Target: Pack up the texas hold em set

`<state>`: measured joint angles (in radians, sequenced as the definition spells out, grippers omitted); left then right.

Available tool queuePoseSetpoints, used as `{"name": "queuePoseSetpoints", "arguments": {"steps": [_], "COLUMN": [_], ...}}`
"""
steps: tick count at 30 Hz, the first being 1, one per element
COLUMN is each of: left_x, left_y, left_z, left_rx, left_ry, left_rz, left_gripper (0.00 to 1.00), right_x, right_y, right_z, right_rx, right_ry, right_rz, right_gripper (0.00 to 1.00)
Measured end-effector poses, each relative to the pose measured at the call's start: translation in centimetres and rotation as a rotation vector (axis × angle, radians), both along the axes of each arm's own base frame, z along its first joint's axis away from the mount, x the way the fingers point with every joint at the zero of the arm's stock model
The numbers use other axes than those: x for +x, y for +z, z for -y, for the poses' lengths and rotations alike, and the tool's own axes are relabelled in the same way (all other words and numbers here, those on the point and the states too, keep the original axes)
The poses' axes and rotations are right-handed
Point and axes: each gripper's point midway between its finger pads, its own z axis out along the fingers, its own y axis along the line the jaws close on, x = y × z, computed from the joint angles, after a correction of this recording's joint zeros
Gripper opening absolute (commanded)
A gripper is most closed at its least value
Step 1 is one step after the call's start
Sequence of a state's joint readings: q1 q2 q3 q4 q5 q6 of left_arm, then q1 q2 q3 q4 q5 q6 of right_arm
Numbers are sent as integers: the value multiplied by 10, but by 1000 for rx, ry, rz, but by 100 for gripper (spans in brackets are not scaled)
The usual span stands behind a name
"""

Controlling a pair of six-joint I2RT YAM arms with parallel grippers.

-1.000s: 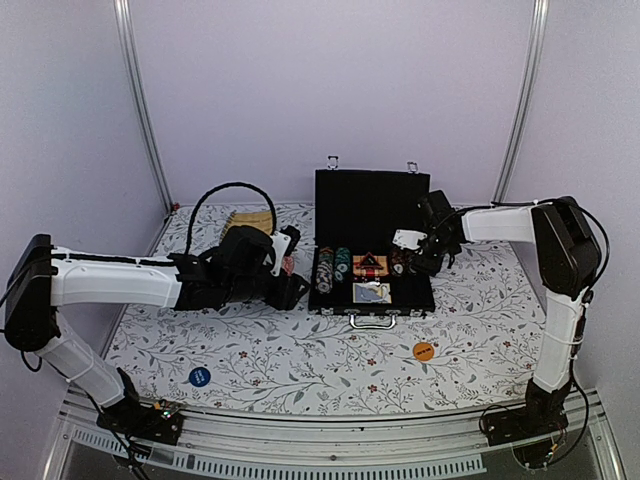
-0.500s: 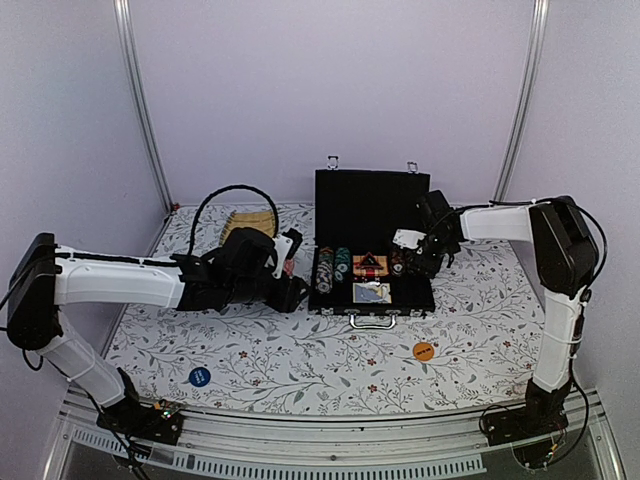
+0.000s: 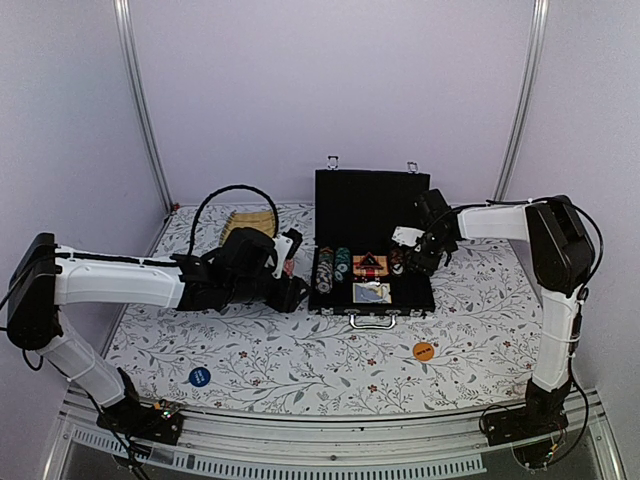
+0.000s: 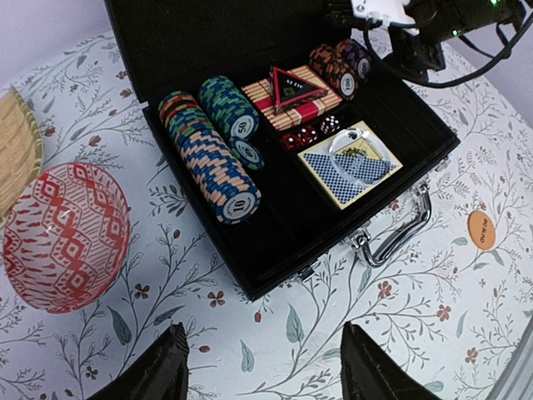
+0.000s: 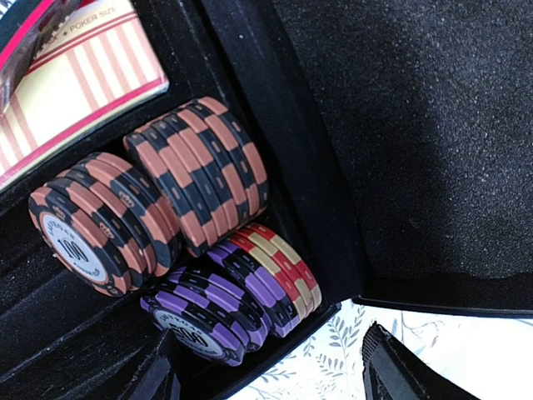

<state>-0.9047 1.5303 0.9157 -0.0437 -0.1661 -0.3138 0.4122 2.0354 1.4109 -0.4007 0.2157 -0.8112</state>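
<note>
Item: texas hold em set, black briefcase [image 3: 370, 205], open on the flowered table, mid-table and slightly right of centre.
Long axis: we read it as running left to right, parallel to the near table edge.
Facing: silver handle [image 3: 372, 321] points toward the arm bases; the lid stands upright on the far side.
Packed, left bay: rows of poker chips [image 4: 216, 167] on edge.
Packed, middle: striped card deck with the red triangle [image 4: 293, 86] on top, dice [image 4: 312, 133] beside it, blue-backed deck [image 4: 350, 167] nearer the handle.
Packed, right bay: orange-black and purple chips [image 5: 200, 192].
Outstanding: orange disc [image 3: 424, 351] and blue disc [image 3: 199, 376] lie on the table well apart from the case; lid not shut, latches undone.
Progress: we judge it mostly packed.
Left gripper [image 4: 266, 375]: jaws spread, nothing between, hovering near the case's left front corner.
Right gripper [image 5: 275, 383]: jaws spread, empty, over the right-bay chips.
Not ours: patterned bowl [image 4: 62, 237], slatted mat [image 3: 250, 218].
</note>
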Motion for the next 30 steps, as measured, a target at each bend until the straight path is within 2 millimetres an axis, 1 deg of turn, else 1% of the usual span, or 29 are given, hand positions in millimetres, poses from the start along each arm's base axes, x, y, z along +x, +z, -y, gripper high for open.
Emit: {"name": "queuePoseSetpoints", "arguments": {"steps": [6,8,10,14,16,18,19,21,23,25,26,27,30], "left_x": [0,0,0,0,1,0,0,0,0,0,1,1,2], "left_y": [0,0,0,0,-1,-2,-2,-3,-3,-3,-3,-3,-4], "left_z": [0,0,0,-1,-2,-3,-3,-4,-4,-4,-4,-4,-3], "left_rx": [4,4,5,9,12,16,18,21,22,22,22,22,22], "left_ry": [-4,-4,-2,0,1,2,2,2,3,4,4,4,4], "left_rz": [4,4,5,3,1,-2,-4,-7,-8,-8,-9,-9,-10], "left_gripper": [63,64,64,65,65,65,65,65,65,65,65,65,65], "right_x": [-1,-8,-18,-41,-58,-82,-97,-131,-167,-200,-210,-224,-246], "right_y": [1,5,19,61,80,85,84,71,50,26,19,10,3], "right_z": [-1,-4,-8,-20,-28,-36,-40,-44,-44,-39,-37,-32,-24], "right_rx": [13,34,71,162,211,244,256,257,241,215,205,193,172], "right_ry": [-3,8,22,72,113,161,190,245,292,324,330,340,368], "right_rz": [-4,-26,-46,-57,-72,-115,-150,-239,-346,-453,-483,-527,-573], "right_gripper": [76,76,76,74,72,70,69,66,66,66,66,66,67]}}
